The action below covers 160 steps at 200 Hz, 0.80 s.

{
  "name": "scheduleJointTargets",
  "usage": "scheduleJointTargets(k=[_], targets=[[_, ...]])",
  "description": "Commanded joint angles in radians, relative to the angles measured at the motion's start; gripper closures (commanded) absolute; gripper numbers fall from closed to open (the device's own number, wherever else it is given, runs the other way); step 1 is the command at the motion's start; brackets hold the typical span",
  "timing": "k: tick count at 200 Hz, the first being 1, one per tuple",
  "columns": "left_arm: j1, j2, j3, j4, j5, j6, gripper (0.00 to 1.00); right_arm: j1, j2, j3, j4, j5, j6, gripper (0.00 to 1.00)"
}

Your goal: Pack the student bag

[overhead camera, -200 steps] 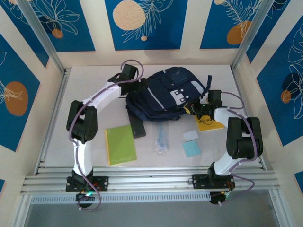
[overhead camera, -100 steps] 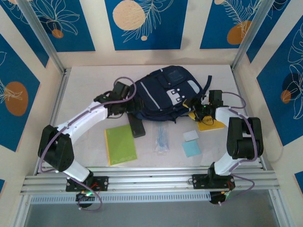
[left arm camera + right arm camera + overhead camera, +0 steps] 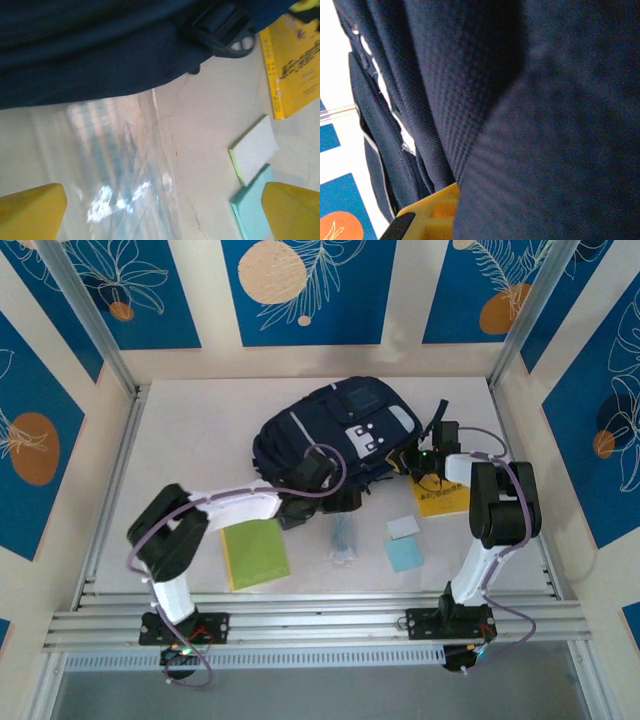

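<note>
The student bag [image 3: 335, 430], navy with grey stripes and a light grey buckle patch, lies at the table's back middle. My left gripper [image 3: 340, 502] hovers at the bag's near edge. Its yellow fingertips [image 3: 30, 212] are spread wide, open over a clear pouch of pens [image 3: 117, 175]. The bag's dark fabric [image 3: 100, 45] crosses the top of the left wrist view. My right gripper [image 3: 413, 462] is at the bag's right side. Navy bag fabric [image 3: 545, 125] lies tight against one yellow finger [image 3: 432, 212] and covers the other.
On the table in front of the bag lie a green notebook [image 3: 254, 552], the clear pen pouch [image 3: 343, 537], a white pad [image 3: 404, 527], a cyan pad [image 3: 405, 554] and a yellow book [image 3: 443, 498]. Metal rails [image 3: 320, 620] run along the near edge.
My left arm has swung from the bag's back left round to its near edge, above the pen pouch. The bag has shifted left and back. The right gripper has moved slightly back with it.
</note>
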Motion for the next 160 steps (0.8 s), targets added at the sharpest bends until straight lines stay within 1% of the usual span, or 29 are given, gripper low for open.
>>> scheduleJointTargets(k=[1,10,20,34,41,75,85,103,114,125,151,160], targets=[[0.005,0.094,0.068,0.136,0.008,0.038,0.01,0.015,-0.125,-0.036,0.021,-0.101,0.085,1.00],[0.006,0.124,0.107,0.123,-0.009,0.080,0.02,0.019,-0.162,-0.052,0.003,-0.106,0.103,1.00],[0.008,0.146,0.152,0.086,-0.057,0.141,0.02,0.023,-0.201,-0.062,-0.027,-0.100,0.115,1.00],[0.020,0.159,0.196,0.066,-0.115,0.232,0.03,0.021,-0.247,-0.074,-0.055,-0.095,0.138,1.00],[0.031,0.160,0.213,0.062,-0.125,0.269,0.03,0.020,-0.267,-0.075,-0.071,-0.100,0.146,1.00],[0.100,0.155,0.311,0.023,-0.098,0.427,0.06,0.024,-0.303,-0.060,-0.138,-0.099,0.195,1.00],[0.117,0.152,0.344,0.003,-0.067,0.469,0.07,0.024,-0.299,-0.052,-0.133,-0.107,0.221,1.00],[0.132,0.168,0.420,-0.071,-0.045,0.531,0.07,0.024,-0.288,-0.031,-0.116,-0.117,0.280,1.00],[0.133,0.187,0.468,-0.122,-0.034,0.549,0.07,0.024,-0.278,-0.010,-0.100,-0.120,0.312,1.00],[0.134,0.204,0.507,-0.157,-0.001,0.544,0.08,0.027,-0.265,0.022,-0.104,-0.121,0.326,1.00],[0.132,0.227,0.551,-0.191,0.085,0.446,0.20,0.032,-0.229,0.081,-0.113,-0.112,0.359,1.00],[0.128,0.224,0.552,-0.195,0.087,0.416,0.21,0.032,-0.217,0.087,-0.104,-0.111,0.373,1.00]])
